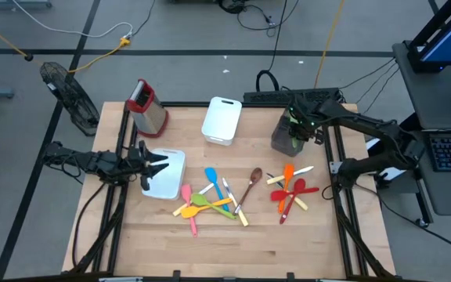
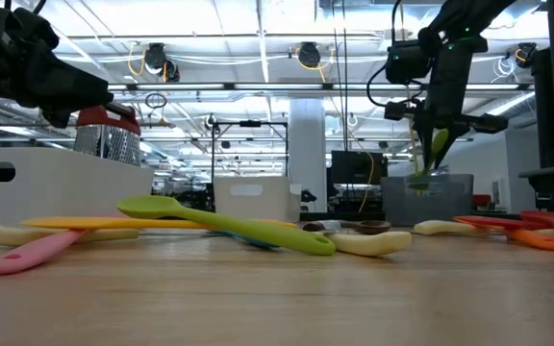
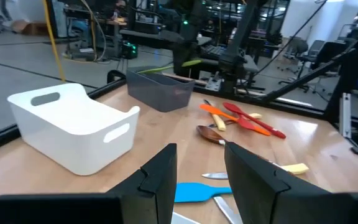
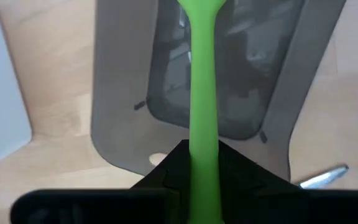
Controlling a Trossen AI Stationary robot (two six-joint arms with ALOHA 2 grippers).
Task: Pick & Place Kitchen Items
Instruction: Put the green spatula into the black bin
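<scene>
Green utensil [image 4: 202, 93]: slim handle, held roughly level over the grey bin [image 4: 120, 93], pinched between the right gripper's [image 4: 202, 163] fingers.

Middle cluster on the surface, overlapping: blue spatula [image 1: 211, 178], pink spoon [image 1: 188, 205], yellow spoon [image 1: 185, 210], green spoon [image 1: 206, 200], cream-handled cutlery [image 1: 240, 215]. Brown wooden spoon [image 1: 251, 185] lies just beside it, bowl toward the far edge.

Right cluster, crossed over each other: orange spatula [image 1: 288, 175], red spoon [image 1: 301, 189], cream-handled piece [image 1: 297, 171].
</scene>
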